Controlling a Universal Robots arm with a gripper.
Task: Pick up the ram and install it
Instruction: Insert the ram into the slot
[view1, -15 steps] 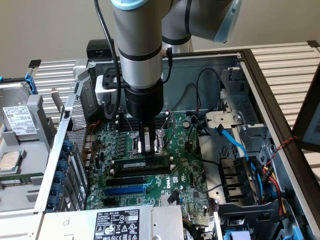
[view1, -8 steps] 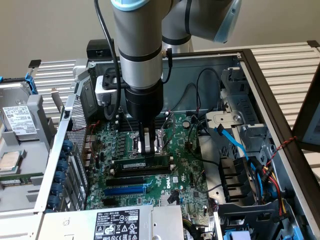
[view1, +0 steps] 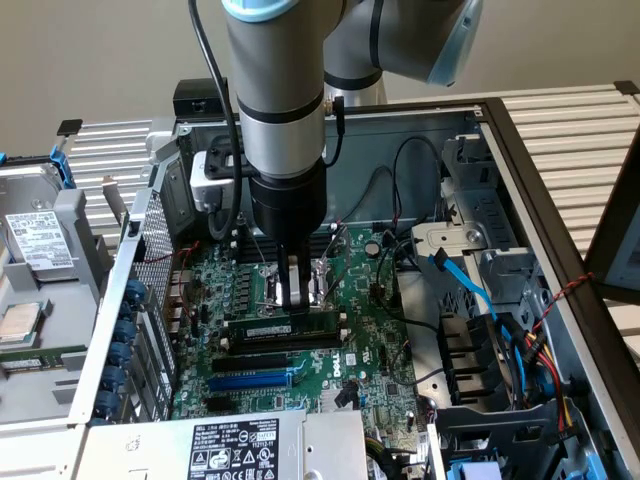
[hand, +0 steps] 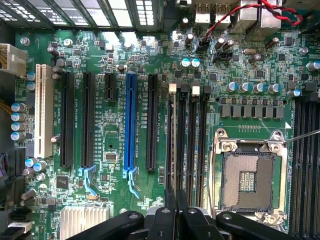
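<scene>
The ram (view1: 285, 326) is a long green stick with a small white label. It stands on edge in a black memory slot on the motherboard (view1: 370, 330), inside the open computer case. My gripper (view1: 292, 290) hangs straight down over it with its fingers shut on the stick's upper edge near its middle. In the wrist view my gripper (hand: 175, 202) has both fingers pressed close together. From there the ram (hand: 173, 150) shows edge-on as a thin strip in line with the first of the black memory slots (hand: 192, 140).
A blue expansion slot (view1: 250, 380) (hand: 130, 125) lies parallel beside the memory slots. The open CPU socket (hand: 247, 175) sits on their other side. Blue and black cables (view1: 470, 290) crowd the exterior view's right. A power supply (view1: 250, 445) sits in front, a grey parts tray at left.
</scene>
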